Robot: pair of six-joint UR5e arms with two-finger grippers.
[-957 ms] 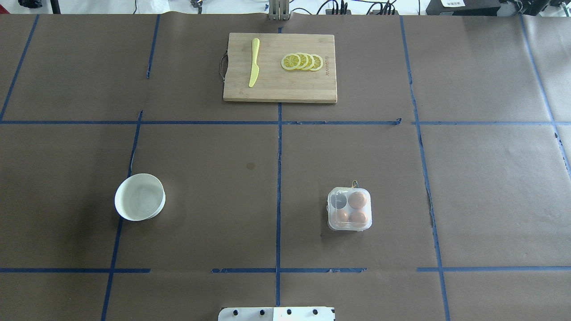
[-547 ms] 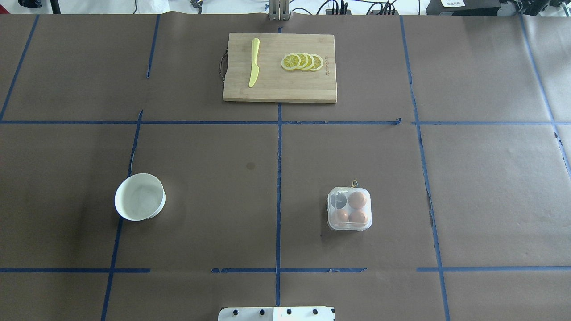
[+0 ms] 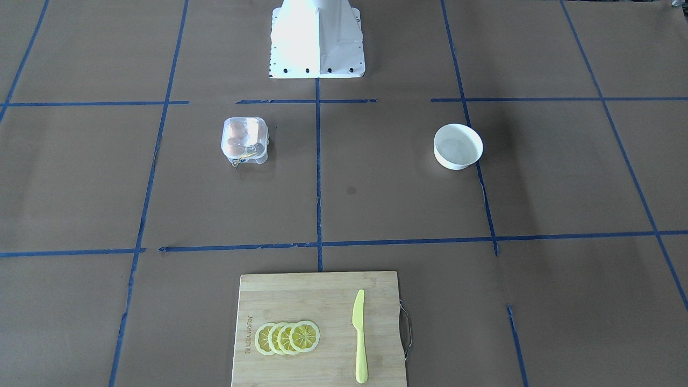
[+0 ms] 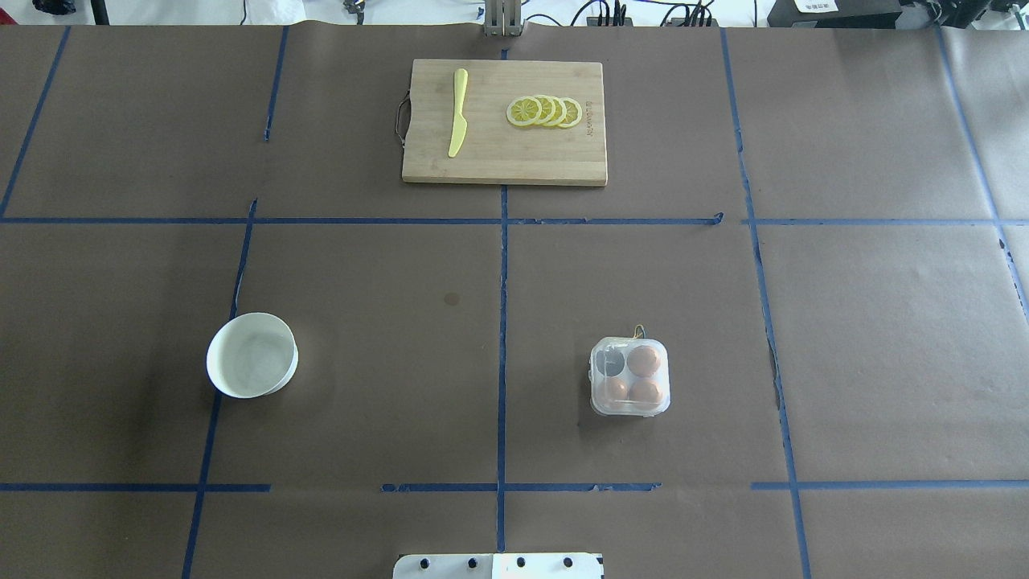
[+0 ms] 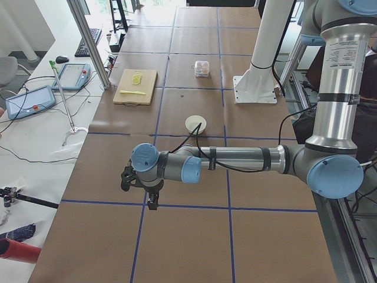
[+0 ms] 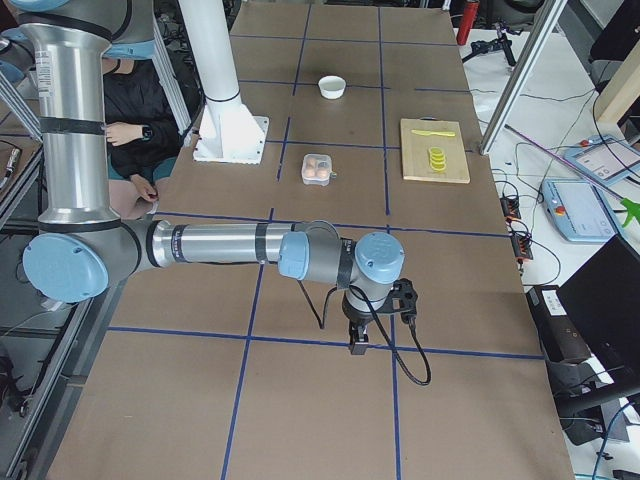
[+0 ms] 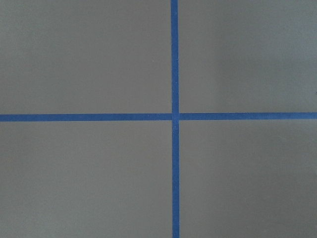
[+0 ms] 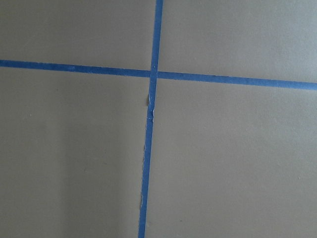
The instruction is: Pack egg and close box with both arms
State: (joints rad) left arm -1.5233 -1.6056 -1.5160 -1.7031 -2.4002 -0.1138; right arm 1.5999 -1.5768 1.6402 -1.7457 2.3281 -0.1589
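Observation:
The clear box (image 4: 630,376) stands right of the centre line, its lid down over the cells as far as I can tell. It holds three orange-brown eggs (image 4: 644,361); the far-left cell is dark and empty. It also shows in the front view (image 3: 244,140) and the right side view (image 6: 318,168). My left gripper (image 5: 152,203) hangs over bare table far off at the left end. My right gripper (image 6: 357,343) hangs far off at the right end. I cannot tell whether either is open or shut. Both wrist views show only brown paper and blue tape.
A white bowl (image 4: 252,355) stands left of centre and looks empty. A wooden cutting board (image 4: 505,153) at the far middle carries a yellow knife (image 4: 458,112) and lemon slices (image 4: 544,111). The white pedestal base (image 3: 317,37) is at the near edge.

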